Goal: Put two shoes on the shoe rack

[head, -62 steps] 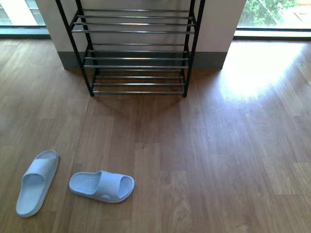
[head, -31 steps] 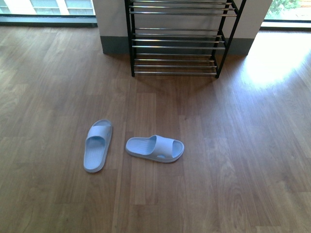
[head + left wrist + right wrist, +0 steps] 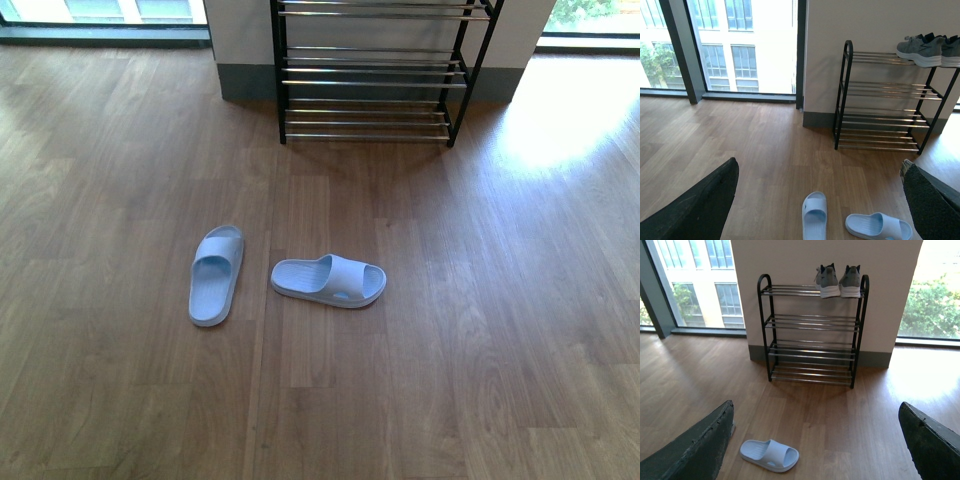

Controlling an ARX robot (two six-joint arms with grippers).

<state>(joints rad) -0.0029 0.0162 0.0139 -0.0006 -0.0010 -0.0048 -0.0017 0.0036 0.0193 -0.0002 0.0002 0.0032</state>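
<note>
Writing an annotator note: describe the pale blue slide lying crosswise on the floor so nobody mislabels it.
From the black-framed shoe rack at the wall, come back across the wood floor to two pale blue slides. The right slide is it: unlike the left slide, which points toward the rack, it lies crosswise, toe to the right.

Bright daylight through overexposed windows (image 3: 747,45), sun glare at the floor's (image 3: 570,120) far right corner, soft shadow before the rack (image 3: 370,82), sharp focus throughout.
</note>
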